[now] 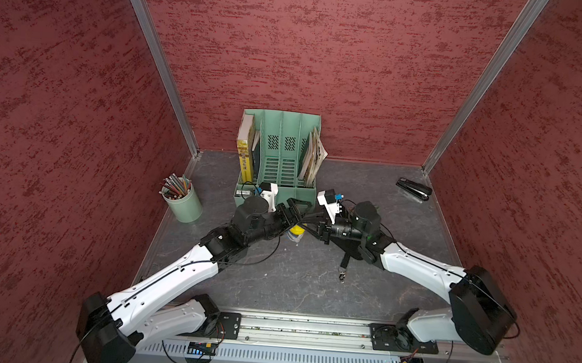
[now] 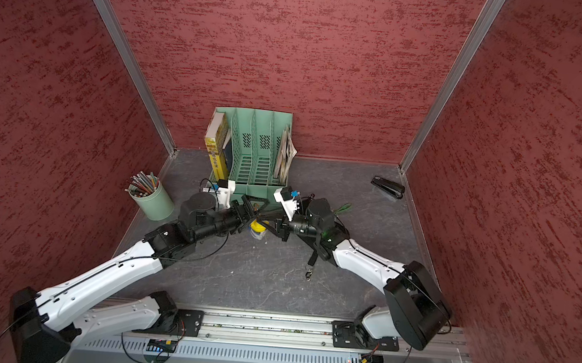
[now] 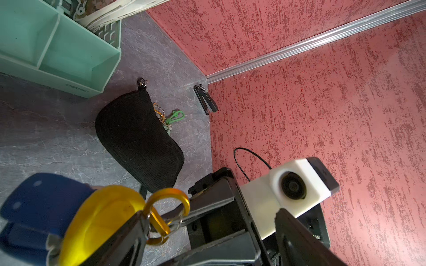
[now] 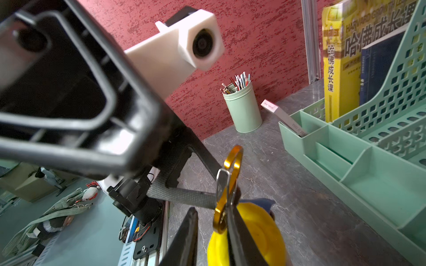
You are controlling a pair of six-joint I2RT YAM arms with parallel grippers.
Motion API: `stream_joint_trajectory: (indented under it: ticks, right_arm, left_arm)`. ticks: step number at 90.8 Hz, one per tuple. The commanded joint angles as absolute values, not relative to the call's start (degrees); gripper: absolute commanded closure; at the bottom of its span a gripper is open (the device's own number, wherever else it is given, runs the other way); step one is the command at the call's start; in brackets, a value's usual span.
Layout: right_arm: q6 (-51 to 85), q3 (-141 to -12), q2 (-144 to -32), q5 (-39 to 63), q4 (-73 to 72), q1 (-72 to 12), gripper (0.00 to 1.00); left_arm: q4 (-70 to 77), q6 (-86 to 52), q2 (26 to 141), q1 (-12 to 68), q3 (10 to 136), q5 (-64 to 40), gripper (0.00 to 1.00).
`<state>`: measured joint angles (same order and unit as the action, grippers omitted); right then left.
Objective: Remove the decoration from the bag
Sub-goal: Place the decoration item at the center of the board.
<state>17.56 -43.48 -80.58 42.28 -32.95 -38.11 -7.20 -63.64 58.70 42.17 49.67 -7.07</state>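
Hanging near the middle of both top views, the yellow decoration (image 1: pixel 295 230) looked already clear of the bag (image 3: pixel 138 142), which lay flat on the desk (image 1: pixel 275 286) just right of centre, half under the right arm. The decoration's gold carabiner (image 4: pixel 238 156) rested against one finger of the wide-spread left end effector (image 1: pixel 297 211). The right end effector (image 4: pixel 211 216) bracketed the carabiner without quite pinching it. I judged this a handover: the right needed to clamp before the left drew off.

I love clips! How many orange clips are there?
2: an orange clip on the yellow decoration, and a second orange clip beside the bag, next to a green clip. Others may be hidden.
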Motion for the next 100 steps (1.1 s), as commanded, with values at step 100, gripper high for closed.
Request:
stream_joint_trajectory:
  ticks: [100]
  right_arm:
    - [17.27, -41.25, -74.48, 17.57, -21.59, -36.78, 1.00]
  left_arm:
    - [-9.76, -60.84, 54.99, 42.72, 50.48, -5.17, 0.01]
